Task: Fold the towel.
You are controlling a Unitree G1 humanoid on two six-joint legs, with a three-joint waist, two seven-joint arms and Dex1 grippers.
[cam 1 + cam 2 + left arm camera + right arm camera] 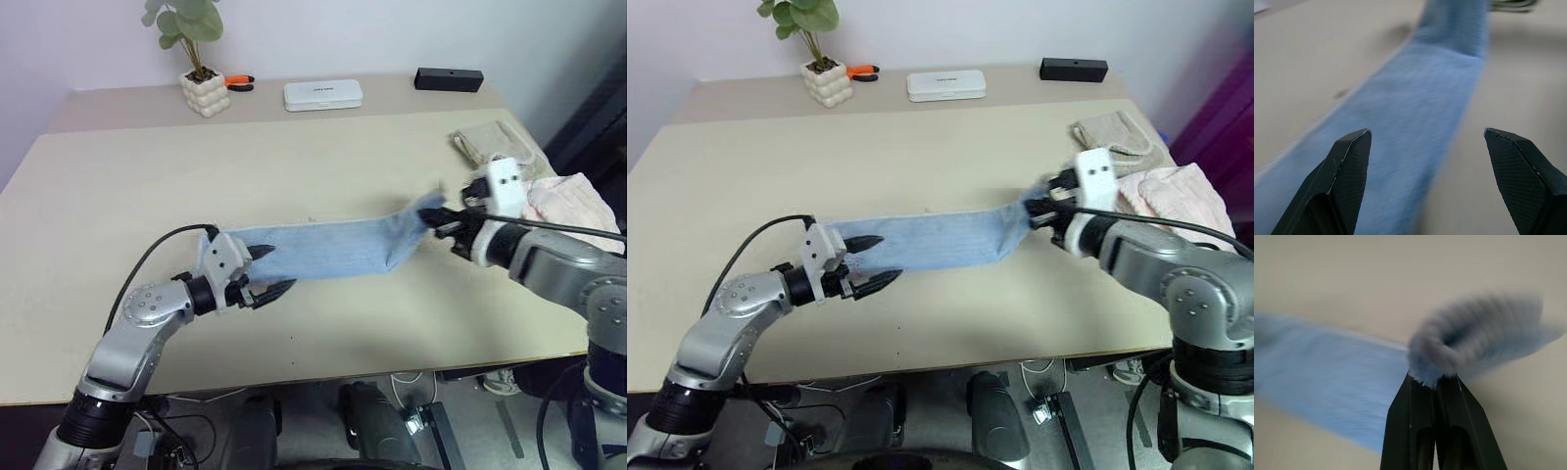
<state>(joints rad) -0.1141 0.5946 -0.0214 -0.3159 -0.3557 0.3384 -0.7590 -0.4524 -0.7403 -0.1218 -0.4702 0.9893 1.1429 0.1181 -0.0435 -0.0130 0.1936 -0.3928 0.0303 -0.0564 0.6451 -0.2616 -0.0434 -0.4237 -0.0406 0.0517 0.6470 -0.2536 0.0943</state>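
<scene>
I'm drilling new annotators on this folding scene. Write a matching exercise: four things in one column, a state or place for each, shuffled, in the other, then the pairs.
Things:
1. left gripper
2. right gripper
3. towel
4. plant pot

States or places:
A. shut on one end of the towel
B. on the table's far edge, beside the orange tool
C. open, held above the towel's other end
D. stretched in a long blue strip, one end lifted

Pairs: 1-C, 2-A, 3-D, 4-B

The room is bright with soft, even light; shadows on the table [294,186] are weak. The towel [1327,377] looks smeared by motion blur in both wrist views.
</scene>
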